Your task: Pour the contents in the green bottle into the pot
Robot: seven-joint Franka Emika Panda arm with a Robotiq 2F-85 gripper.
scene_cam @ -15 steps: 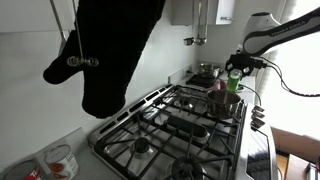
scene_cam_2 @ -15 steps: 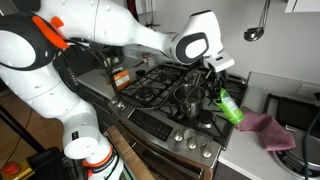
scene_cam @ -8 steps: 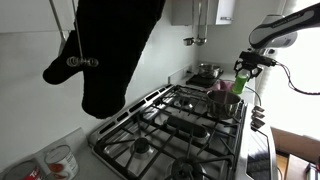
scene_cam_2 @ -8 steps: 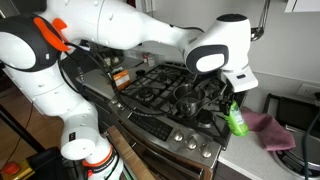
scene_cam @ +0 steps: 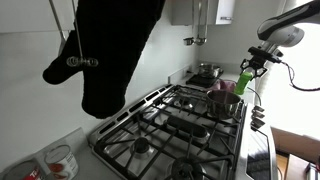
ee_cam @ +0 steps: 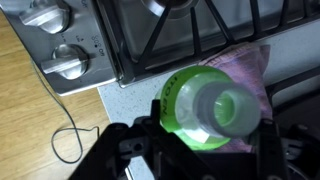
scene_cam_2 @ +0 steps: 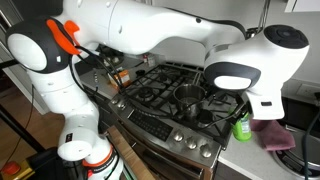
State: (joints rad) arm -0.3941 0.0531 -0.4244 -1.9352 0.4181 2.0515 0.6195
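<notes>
Bottle [ee_cam: 185,105] was seen clenched upright in the end effector [ee_cam: 212,118] over the counter [ee_cam: 135,100] by a pink cloth [ee_cam: 250,62], off to the side of the pot [scene_cam_2: 188,95]; carry step was judged in hand, next move needing lowering to the counter and release.

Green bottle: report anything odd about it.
Nothing looks spilled or damaged. The gripper holds the green bottle upright over the counter beside the stove, by a crumpled maroon cloth, away from the pot. Its mouth appears uncapped in the wrist view.
</notes>
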